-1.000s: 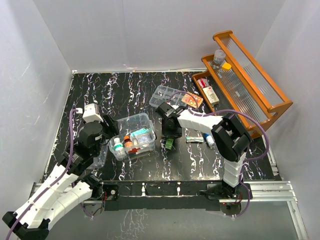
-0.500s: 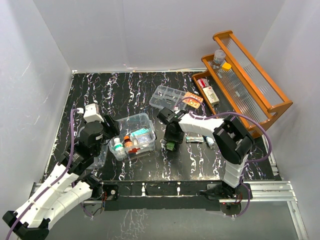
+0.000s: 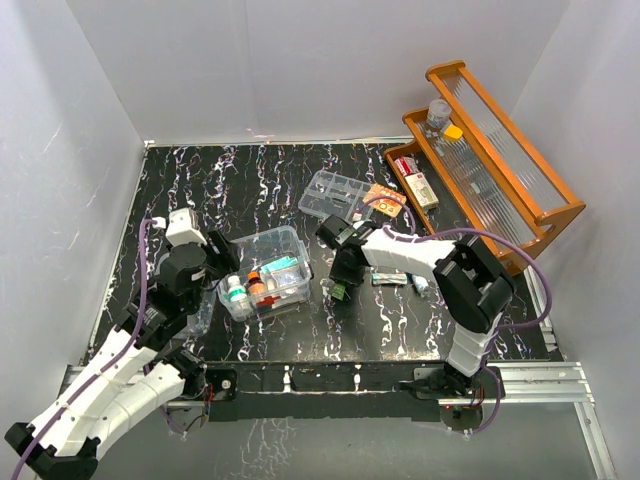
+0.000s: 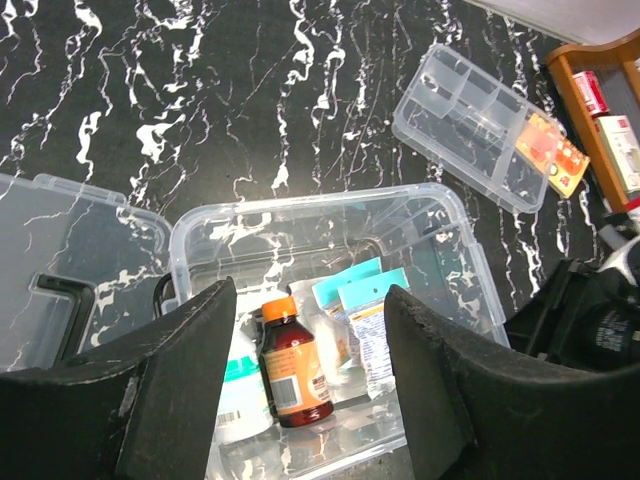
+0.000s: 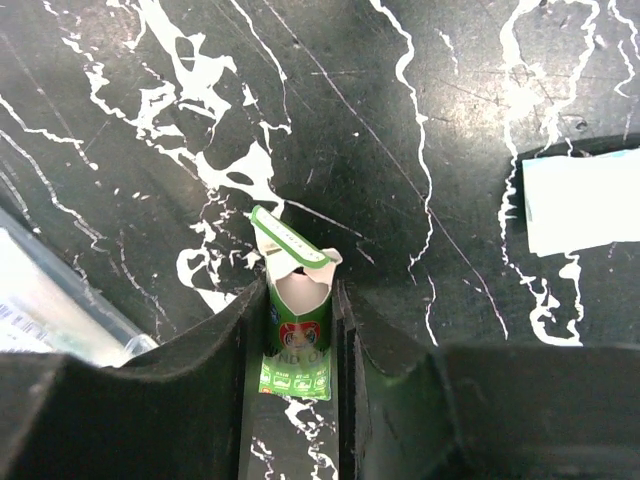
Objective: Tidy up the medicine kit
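Kit (image 4: 452, 214) holds bottles (image 4: 292, 362), sachets (image 4: 368, 325); right hand (image 5: 300, 312) pinches carton (image 5: 297, 348).

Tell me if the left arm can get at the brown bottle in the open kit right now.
Probably yes. The left gripper hangs open right above the medicine kit, whose lid lies off to the side, and the brown bottle lies on its side below the fingers with nothing over it.
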Controlling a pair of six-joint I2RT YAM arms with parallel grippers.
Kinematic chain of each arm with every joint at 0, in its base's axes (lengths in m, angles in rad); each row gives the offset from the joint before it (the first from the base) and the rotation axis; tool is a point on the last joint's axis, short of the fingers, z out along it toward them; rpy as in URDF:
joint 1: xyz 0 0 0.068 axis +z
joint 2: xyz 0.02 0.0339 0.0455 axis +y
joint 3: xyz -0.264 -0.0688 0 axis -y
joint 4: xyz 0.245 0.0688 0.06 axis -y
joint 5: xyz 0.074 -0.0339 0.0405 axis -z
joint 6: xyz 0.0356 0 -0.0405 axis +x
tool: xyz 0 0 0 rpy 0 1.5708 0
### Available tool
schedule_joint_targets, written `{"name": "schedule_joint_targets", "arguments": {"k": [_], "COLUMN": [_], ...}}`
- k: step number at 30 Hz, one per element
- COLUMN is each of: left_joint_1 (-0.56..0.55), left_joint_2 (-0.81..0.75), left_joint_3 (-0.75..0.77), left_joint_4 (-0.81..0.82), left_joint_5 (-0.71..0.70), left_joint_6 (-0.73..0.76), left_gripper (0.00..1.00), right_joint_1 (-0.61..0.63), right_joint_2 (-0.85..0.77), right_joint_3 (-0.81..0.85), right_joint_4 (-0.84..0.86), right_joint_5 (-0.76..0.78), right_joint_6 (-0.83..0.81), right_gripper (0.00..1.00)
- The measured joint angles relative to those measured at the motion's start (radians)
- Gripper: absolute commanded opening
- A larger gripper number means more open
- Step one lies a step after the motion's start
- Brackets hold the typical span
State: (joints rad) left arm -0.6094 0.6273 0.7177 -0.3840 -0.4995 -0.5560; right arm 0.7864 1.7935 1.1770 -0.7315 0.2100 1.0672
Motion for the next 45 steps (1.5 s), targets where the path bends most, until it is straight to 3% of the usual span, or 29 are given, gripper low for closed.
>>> {"name": "schedule_joint_targets", "arguments": {"k": [11, 28, 37, 45], "left_joint_1": [0.005, 0.112, 0.116, 0.117], "left_joint_2": [0.092, 0.211, 0.194, 0.153], "left_joint_3": [0.017, -0.012, -0.033, -0.140], "left_joint_4": [-0.130, -0.210, -0.210, -0.034], "left_joint_5": [-0.058, 0.116, 0.232, 0.521], "left_joint_6": [-0.058, -0.184, -0.183, -0.150], "left_gripper": [0.75, 0.80, 0.74, 0.71], "right_joint_1": [0.000, -0.037, -0.041, -0.045], "right_joint_2": [-0.090, -0.151, -0.169, -0.159], "right_joint_3": [0.101, 0.143, 0.168, 0.254], "right_joint_4": [-0.084, -0.137, -0.142, -0.167], "right_joint_5": [-0.002, -0.026, -0.029, -0.033], "right_joint_6": [-0.014, -0.060, -0.068, -0.101], "right_gripper": [0.28, 0.28, 0.30, 0.30]}}
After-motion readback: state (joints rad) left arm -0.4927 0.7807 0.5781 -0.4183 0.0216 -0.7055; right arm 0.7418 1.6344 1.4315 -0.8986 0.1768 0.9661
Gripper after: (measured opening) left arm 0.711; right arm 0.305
